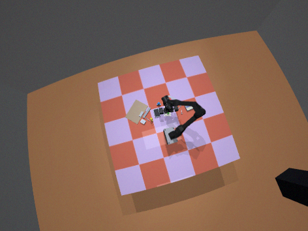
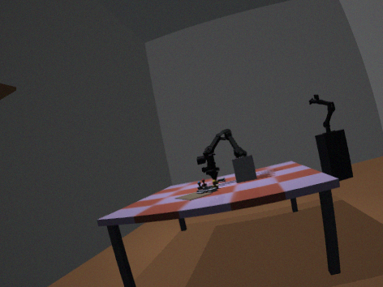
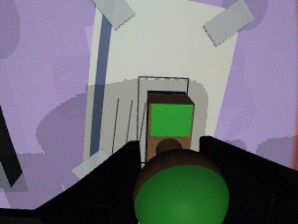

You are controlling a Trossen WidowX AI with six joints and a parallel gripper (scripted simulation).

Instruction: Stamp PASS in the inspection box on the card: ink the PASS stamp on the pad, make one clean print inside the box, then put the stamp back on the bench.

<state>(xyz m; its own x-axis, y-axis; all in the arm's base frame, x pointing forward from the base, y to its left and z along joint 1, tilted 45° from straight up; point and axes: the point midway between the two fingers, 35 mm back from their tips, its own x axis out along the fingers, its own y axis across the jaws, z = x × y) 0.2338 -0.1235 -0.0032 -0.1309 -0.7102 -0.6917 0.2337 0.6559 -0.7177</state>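
The stamp has a green top label and a round green knob. My gripper is shut on it, the black fingers on either side just behind the label. The stamp stands over the outlined box on the pale card, its far edge inside the box's far line. The stamp and knob hide most of the box and whatever is under them. No mark shows in the visible strips of the box. I cannot tell whether the stamp's face touches the card. The word on the stamp is not readable.
Grey tape holds the card's corners. A dark flat case, a blue-knobbed item, a yellow-knobbed item, a small white block and a tan board lie on one side of the arm. Another small pad-like item lies opposite.
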